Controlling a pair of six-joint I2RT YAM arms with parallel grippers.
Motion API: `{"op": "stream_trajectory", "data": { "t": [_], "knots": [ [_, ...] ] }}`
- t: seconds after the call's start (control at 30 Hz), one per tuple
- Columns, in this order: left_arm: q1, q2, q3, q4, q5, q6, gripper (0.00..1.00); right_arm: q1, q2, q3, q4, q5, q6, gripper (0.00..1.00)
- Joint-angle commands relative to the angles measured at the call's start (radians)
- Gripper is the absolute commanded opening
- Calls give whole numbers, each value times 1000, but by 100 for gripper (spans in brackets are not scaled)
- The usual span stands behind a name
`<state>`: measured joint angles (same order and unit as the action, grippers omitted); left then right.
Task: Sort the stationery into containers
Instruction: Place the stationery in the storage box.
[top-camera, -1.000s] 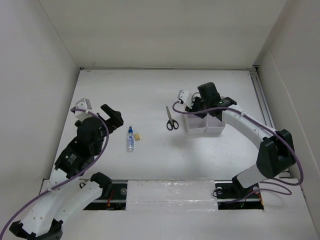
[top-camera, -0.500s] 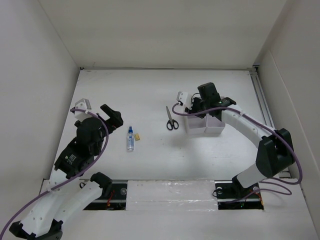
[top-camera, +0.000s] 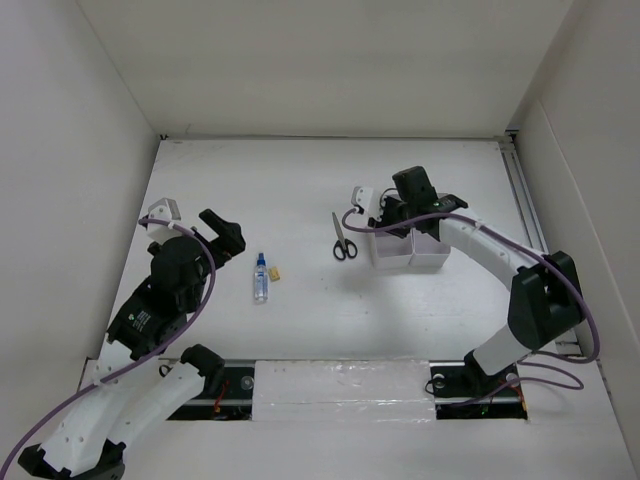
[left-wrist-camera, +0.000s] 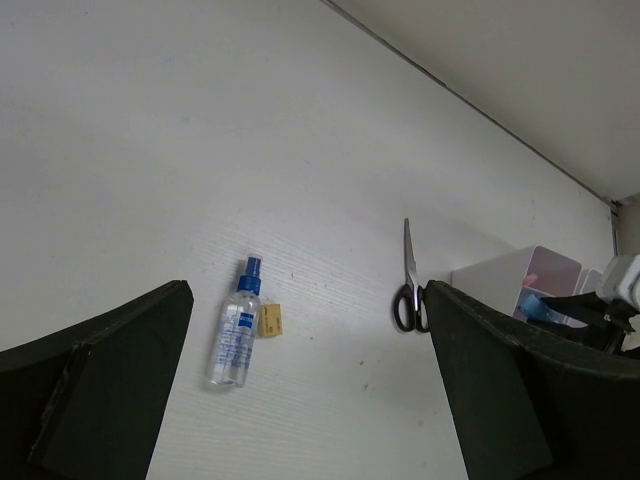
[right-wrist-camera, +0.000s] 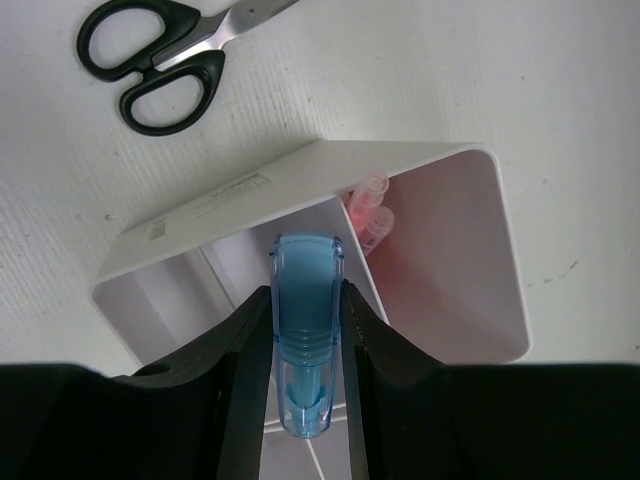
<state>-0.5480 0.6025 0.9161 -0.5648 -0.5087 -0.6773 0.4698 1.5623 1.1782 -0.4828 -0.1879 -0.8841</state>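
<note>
While the right gripper (right-wrist-camera: 308, 292) is closed on a short blue marker (right-wrist-camera: 308, 345), it hangs just over a white box (right-wrist-camera: 215, 200). The end of the marker is above the thin wall between two compartments; if it touches the wall, I cannot tell. In the compartment beyond the gripper stand two pink pens (right-wrist-camera: 370, 212), leaning in the corner. A second white box (top-camera: 432, 255) sits against the first one, to the right of the gripper; its contents I cannot see. Left of the gripper, near the box but apart from it, scissors (right-wrist-camera: 160, 60) lie flat on the counter (right-wrist-camera: 480, 80). The left gripper (top-camera: 228, 230) is wide open and holds nothing. Ahead of it a bottle (left-wrist-camera: 235, 325) lies on its side, with a small tan piece (left-wrist-camera: 270, 320) just beside.
</note>
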Motion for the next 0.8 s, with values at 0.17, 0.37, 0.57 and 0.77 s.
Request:
{"op": "stream_trajectory", "data": {
  "t": [0.17, 0.37, 0.57, 0.77],
  "knots": [
    [-1, -15, -5, 34, -11, 12, 100, -7, 2, -12, 75, -27, -13, 0],
    [-1, -15, -14, 34, -11, 12, 100, -7, 12, -22, 75, -18, -13, 0],
    [-1, -24, -14, 34, -11, 12, 100, -16, 31, 9, 44, -38, -4, 9],
    [-1, -24, -14, 34, -11, 12, 100, -16, 22, 9, 35, -38, 7, 40]
  ]
}}
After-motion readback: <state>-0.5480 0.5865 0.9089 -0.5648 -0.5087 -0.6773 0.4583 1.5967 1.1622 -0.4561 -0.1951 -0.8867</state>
